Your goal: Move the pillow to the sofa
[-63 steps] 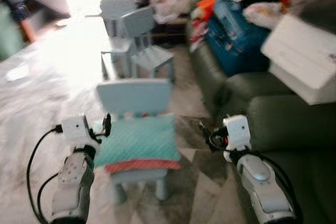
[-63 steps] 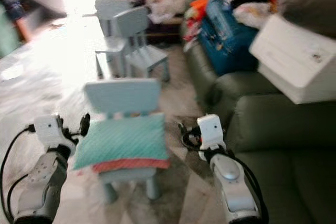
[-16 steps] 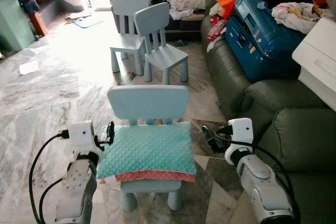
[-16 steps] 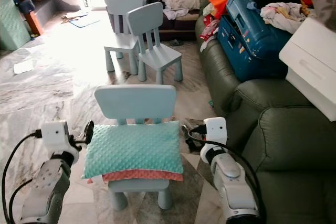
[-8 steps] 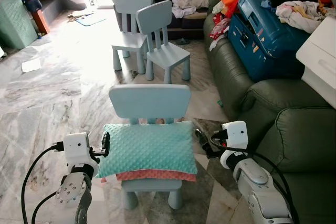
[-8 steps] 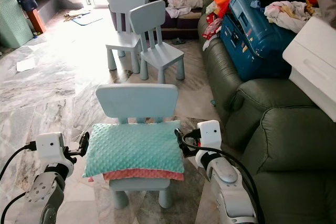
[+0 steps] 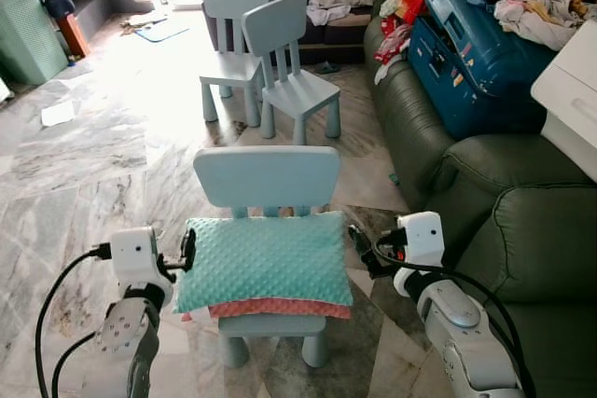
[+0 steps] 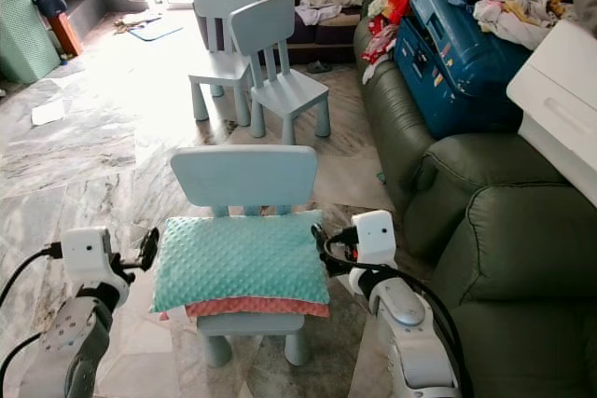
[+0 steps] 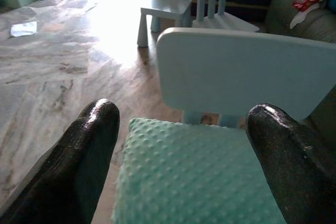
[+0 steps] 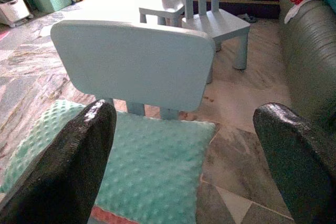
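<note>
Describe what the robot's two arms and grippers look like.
Both arms are silver-grey with rounded shells and black joints. Each wrist carries a white boxy camera block. Loose black cables loop from the blocks back along the arms. The left gripper and right gripper each have two long, glossy black fingers with rounded tips.

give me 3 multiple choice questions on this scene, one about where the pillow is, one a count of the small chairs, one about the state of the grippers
1. Where does the pillow lie?
A. on the sofa
B. on the seat of the nearest chair
C. on the floor

2. How many small pale blue chairs stand on the floor?
A. one
B. two
C. three

3. How do the left gripper and the right gripper stand?
A. both open, one at each end of the pillow
B. both shut on the pillow
C. one holding a suitcase

Answers: 1 B, the pillow covers that chair's seat. 2 C, the near one plus two farther chairs. 3 A, both wrist views show fingers spread apart with the pillow between.
</note>
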